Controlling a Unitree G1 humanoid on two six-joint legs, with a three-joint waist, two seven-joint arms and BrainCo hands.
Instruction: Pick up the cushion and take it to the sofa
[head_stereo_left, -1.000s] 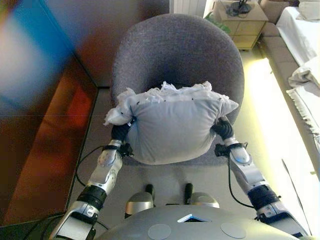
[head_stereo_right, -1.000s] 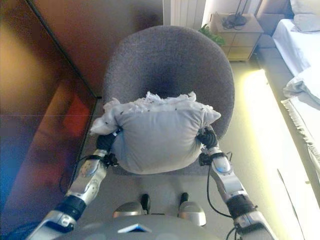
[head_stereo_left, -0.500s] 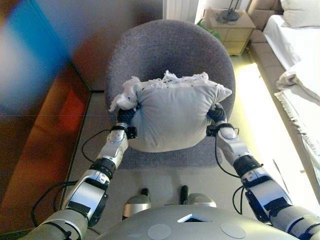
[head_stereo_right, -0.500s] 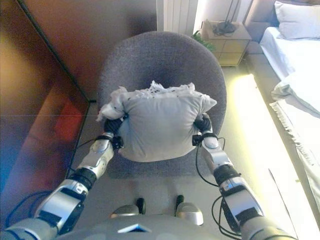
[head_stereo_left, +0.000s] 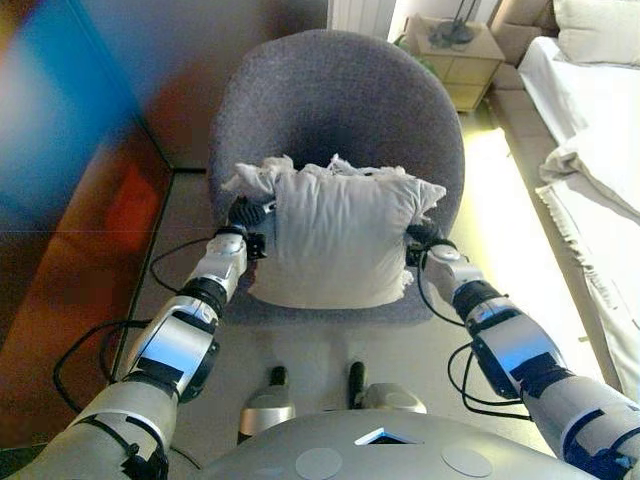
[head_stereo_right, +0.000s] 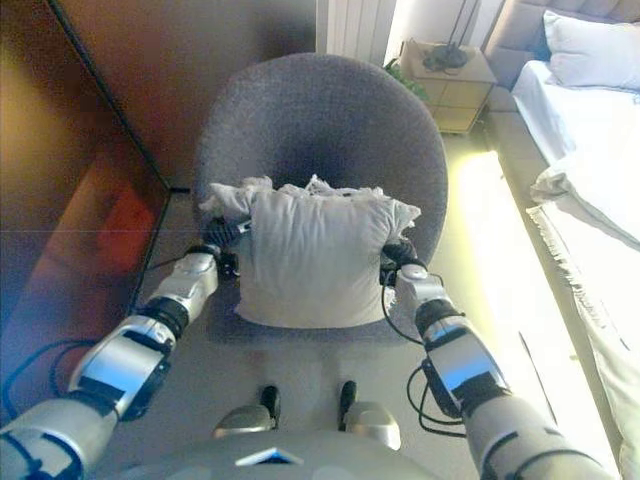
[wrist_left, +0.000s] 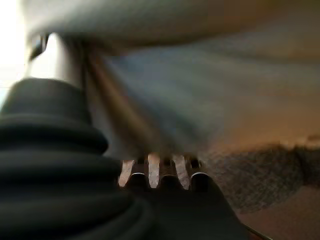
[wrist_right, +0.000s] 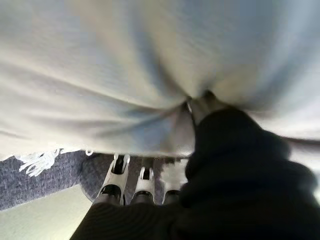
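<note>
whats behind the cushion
Behind the cushion stands the grey chair: its curved back shows above, its seat edge below. The middle of the seat is covered. The left hand and right hand are opening at its sides, fingers partly hidden.

Cushion (head_stereo_left: 335, 245): pale grey-white cloth, plain, with a white fringe along its upper edge. Armchair (head_stereo_left: 340, 110): dark grey, flecked weave. Floor (head_stereo_left: 500, 190): light beige. Wall panel (head_stereo_left: 70, 200): dark reddish-brown, glossy. Nightstand (head_stereo_left: 462, 60): light wood tone. Bed linen (head_stereo_left: 595, 150): white, fringed edge. Left hand (head_stereo_left: 245, 213) and right hand (head_stereo_left: 418, 236): dark covers.
</note>
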